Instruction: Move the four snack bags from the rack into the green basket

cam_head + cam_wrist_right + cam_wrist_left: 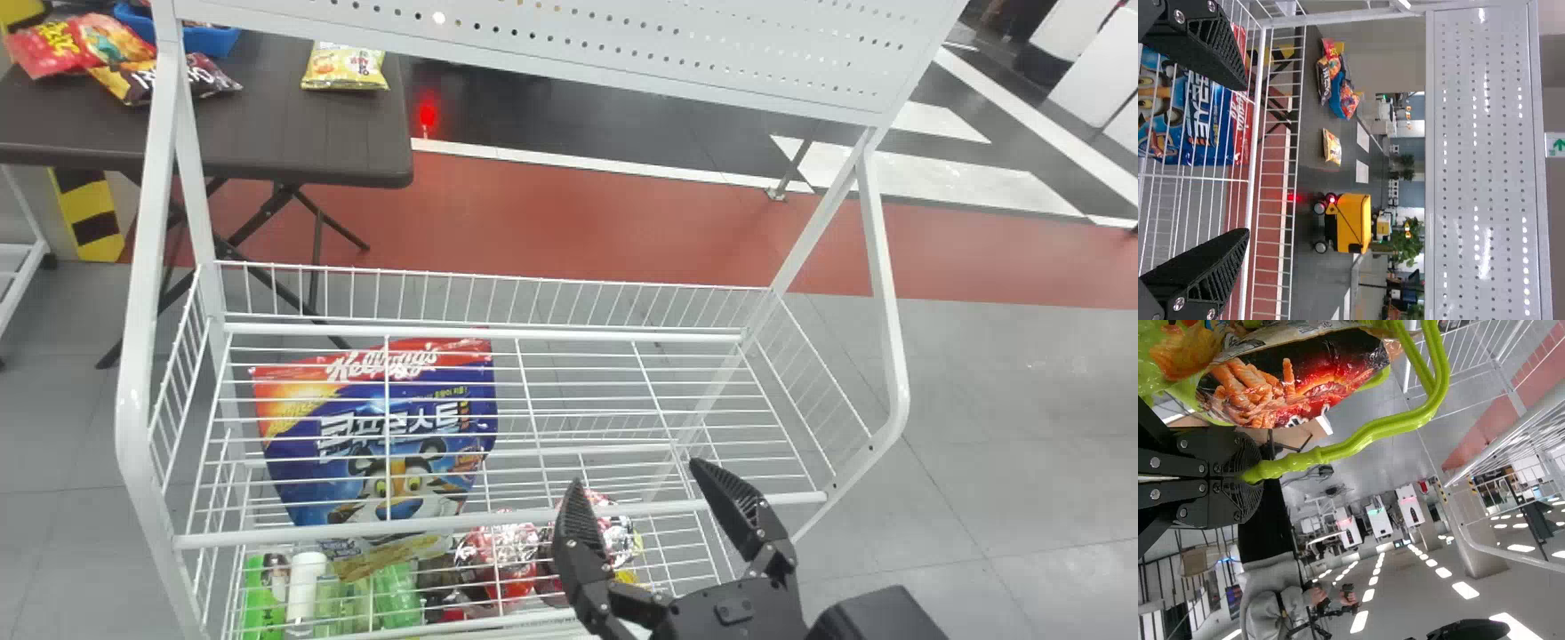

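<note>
In the head view, a white wire rack with a tubular metal frame (135,382) has a large blue and red plastic bag (373,444) seen through its wires. That bag lies with its printed face upward and its long axis running roughly back to front, the red top edge toward the rack's far side and the bottom edge toward the near side. Lower in the rack are a slim white bottle (305,578), green containers (396,591) and shiny red packages (508,553). The right gripper (637,473) is above the rack's near edge, its fingers spread with nothing between them. On a dark folding table (293,133) behind are a blue tray (212,41), some snack bags and a small yellow bag (345,68).

In the left wrist view, the left gripper (1250,477) is closed on the smooth lime-green handle (1371,430) of the green basket (1375,381). A black and red glossy snack bag (1321,377) is in the basket, printed face to the camera, its long axis stretching from near the gripper toward the handle's bend. A green package with an orange food picture (1178,361) adjoins it.

In the right wrist view, the right gripper (1246,159) stands open beside the wires, the blue and red bag beyond them.
</note>
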